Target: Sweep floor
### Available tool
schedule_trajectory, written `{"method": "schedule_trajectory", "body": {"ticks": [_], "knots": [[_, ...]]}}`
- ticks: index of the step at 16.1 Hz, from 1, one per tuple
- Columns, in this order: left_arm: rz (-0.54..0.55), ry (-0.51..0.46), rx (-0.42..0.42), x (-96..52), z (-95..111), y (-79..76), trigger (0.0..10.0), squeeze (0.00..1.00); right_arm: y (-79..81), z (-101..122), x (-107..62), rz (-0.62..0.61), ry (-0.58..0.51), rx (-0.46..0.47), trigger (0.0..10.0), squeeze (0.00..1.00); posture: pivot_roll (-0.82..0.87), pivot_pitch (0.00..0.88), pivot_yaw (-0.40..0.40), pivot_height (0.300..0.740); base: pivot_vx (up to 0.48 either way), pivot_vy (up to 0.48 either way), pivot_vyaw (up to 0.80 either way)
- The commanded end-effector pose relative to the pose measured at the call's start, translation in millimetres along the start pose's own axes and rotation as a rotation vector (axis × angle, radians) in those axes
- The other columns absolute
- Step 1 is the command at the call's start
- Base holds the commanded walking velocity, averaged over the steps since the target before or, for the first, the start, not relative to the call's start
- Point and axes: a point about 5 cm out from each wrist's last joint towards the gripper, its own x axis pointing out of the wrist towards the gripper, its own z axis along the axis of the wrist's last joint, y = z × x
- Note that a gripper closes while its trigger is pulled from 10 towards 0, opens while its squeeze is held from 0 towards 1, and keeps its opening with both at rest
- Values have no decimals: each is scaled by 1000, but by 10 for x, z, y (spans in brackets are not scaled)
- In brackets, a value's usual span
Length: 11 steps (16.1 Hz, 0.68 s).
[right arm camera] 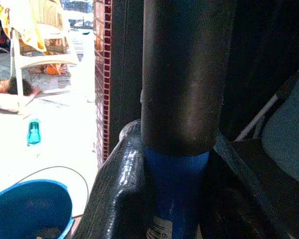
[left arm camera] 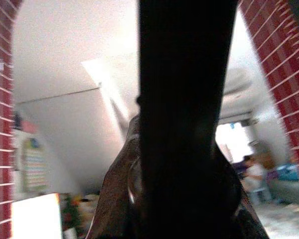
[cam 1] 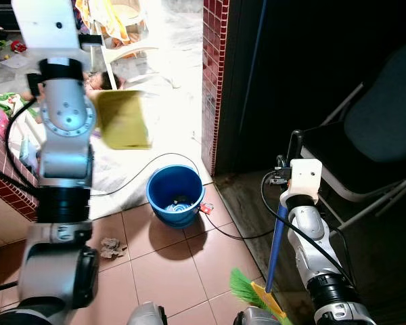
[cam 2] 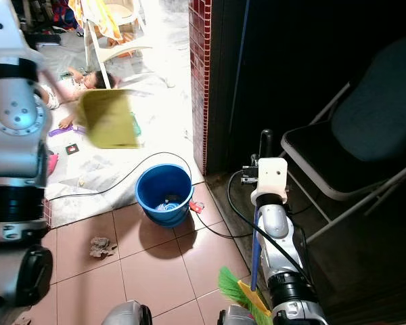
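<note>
Broom (cam 1: 277, 250), upright at the robot's right side: blue handle rising past the right wrist, green bristles (cam 1: 243, 288) and a yellow head low near the robot's body, over the tiled floor (cam 1: 169, 271). The right gripper (right arm camera: 177, 164) is clamped around the blue handle, black fingers wrapping it just below a dark sleeve. The yellow dustpan (cam 1: 124, 120), blurred, is raised above the floor at the end of the left arm; the left gripper (left arm camera: 184, 164) appears closed on its dark handle. Debris: one crumpled scrap (cam 1: 111, 248) on the tiles, near the blue bucket (cam 1: 176, 193), which holds some refuse; a black cable (cam 1: 223, 230) trails beside it. Beyond, a person lies on the bright floor; a folding chair (cam 1: 372, 142) stands to the right. Judged step: emptying or repositioning the pan. To do it well, keep the pan level until over the bucket, and keep bristles clear of the cable.
</note>
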Motion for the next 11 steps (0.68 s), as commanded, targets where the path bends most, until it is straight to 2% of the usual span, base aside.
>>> {"method": "schedule_trajectory", "body": {"ticks": [1,2,3,6,9,10,11], "knots": [[30,67,52,-91,-145,72,10000,0,26,43,24,13,-22,3,10000,0,-70,0,8,740,0,0,0],[22,123,49,-199,-248,57,10000,0,29,39,18,13,-20,5,10000,0,-62,0,4,740,0,0,0],[-23,165,101,-351,-354,20,10000,0,30,23,5,12,-13,13,10000,0,-53,0,0,740,0,0,0],[-43,296,165,-680,-616,32,10000,0,55,-24,-25,22,5,26,10000,0,-48,0,-3,740,0,0,0],[-66,396,167,-915,-788,-8,10000,0,63,-34,-36,24,10,41,10000,0,-56,0,0,740,0,0,0],[-58,442,146,-1008,-835,-62,10000,0,51,-28,-22,27,9,38,10000,0,-60,0,0,740,0,0,0],[-58,467,129,-1084,-850,-134,10000,0,51,-5,-9,47,-3,36,10000,0,-67,0,0,740,0,0,800]]}}
